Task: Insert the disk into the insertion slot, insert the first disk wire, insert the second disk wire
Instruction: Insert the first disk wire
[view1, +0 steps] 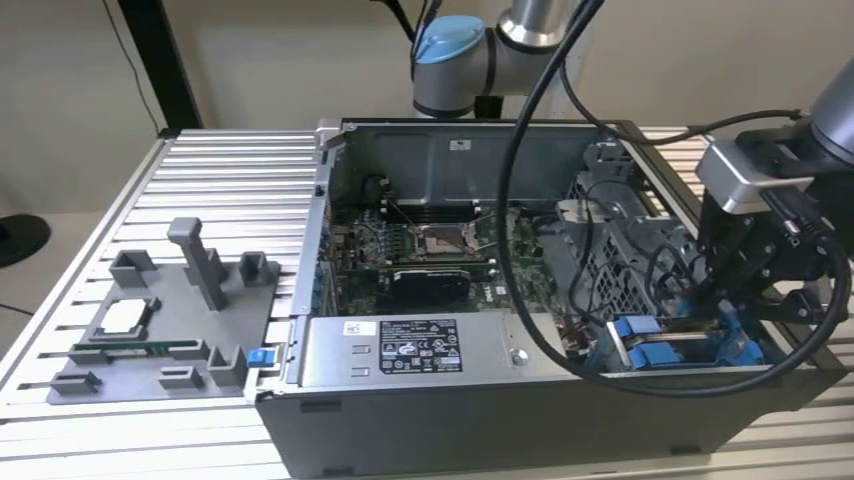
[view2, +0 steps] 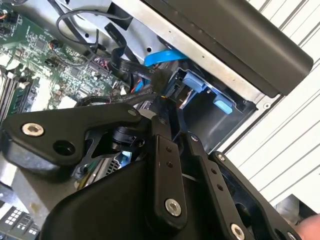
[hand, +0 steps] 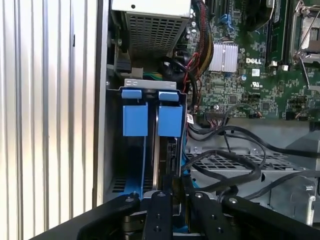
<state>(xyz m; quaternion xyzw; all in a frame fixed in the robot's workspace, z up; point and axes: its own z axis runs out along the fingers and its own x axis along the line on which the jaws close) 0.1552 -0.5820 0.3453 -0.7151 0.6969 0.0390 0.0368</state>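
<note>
insertion slot (view1: 681, 345) inside computer case (view1: 400, 425), case on table (view1: 227, 170), fixture tray (view1: 127, 372) beside

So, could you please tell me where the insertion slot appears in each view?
Exterior view: the insertion slot sits in the case's near corner, on the exterior view's right, beside the power-supply box.
First wrist view: the insertion slot lies between the ribbed table and the motherboard.
Second wrist view: the insertion slot sits against the case's silver edge.
Shared landmark: the green motherboard.
</note>
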